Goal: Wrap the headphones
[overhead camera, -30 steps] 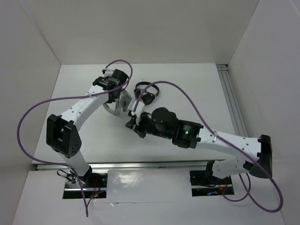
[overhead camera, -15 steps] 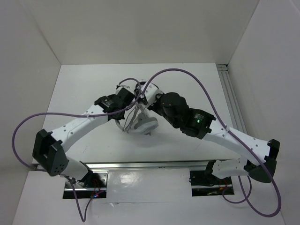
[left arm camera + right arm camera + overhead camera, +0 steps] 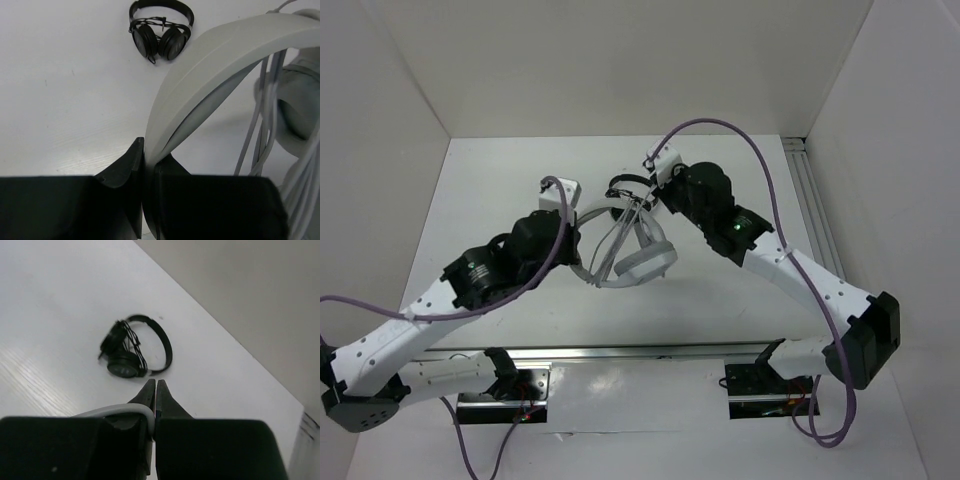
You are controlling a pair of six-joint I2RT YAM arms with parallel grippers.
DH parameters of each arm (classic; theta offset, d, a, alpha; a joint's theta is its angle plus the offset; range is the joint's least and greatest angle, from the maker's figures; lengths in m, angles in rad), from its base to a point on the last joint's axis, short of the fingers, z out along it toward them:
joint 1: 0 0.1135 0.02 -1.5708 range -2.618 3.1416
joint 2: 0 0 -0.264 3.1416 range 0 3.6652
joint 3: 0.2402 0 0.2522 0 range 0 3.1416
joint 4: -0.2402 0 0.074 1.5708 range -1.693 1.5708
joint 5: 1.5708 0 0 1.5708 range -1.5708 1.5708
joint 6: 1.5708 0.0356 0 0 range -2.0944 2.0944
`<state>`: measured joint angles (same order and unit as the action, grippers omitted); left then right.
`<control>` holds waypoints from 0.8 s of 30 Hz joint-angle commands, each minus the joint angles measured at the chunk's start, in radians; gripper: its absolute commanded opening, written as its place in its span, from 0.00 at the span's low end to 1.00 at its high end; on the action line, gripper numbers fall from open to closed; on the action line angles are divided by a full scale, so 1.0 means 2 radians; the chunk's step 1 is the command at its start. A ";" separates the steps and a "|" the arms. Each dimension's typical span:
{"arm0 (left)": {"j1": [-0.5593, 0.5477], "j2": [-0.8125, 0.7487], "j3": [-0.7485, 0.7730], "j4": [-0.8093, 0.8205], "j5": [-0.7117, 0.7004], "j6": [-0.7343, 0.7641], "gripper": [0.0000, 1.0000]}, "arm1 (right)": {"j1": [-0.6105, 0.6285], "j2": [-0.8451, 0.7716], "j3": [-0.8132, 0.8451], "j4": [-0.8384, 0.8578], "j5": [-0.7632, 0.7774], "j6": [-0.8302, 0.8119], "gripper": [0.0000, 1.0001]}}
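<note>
Left tool clamped on the headband of the white headphones; right tool pressed together on their cable.

Seen from above, the headphones are at the middle of the surface, between the two arms. The headband arches on the left toward the left tool, and one grey-padded ear cup sits nearer and to the right. Several strands of the thin grey cable cross the space under the headband and run up to the right tool on the far side. A smaller pair of black headphones lies on the surface just beyond the white pair, with thin cord across its ear cups.
</note>
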<state>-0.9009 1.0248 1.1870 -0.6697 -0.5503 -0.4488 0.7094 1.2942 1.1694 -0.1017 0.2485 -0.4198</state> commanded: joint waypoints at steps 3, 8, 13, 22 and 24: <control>-0.022 -0.071 0.078 -0.146 0.060 0.072 0.00 | -0.110 0.011 0.076 0.053 -0.114 0.078 0.02; -0.022 -0.090 0.140 -0.134 0.046 0.095 0.00 | -0.124 0.020 0.042 0.086 -0.324 0.160 0.08; -0.022 -0.083 0.162 -0.112 0.027 0.100 0.00 | -0.075 0.040 -0.036 0.215 -0.377 0.231 0.10; -0.022 -0.052 0.179 -0.062 0.063 0.100 0.00 | -0.053 0.118 -0.065 0.352 -0.410 0.315 0.20; -0.022 -0.047 0.192 -0.050 0.063 0.100 0.00 | -0.052 0.128 -0.072 0.384 -0.415 0.333 0.23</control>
<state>-0.9287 0.9466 1.4780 -0.9424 -0.5129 -0.2306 0.6083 1.5311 1.0470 0.4919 -0.5934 0.1631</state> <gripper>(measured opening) 0.186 0.226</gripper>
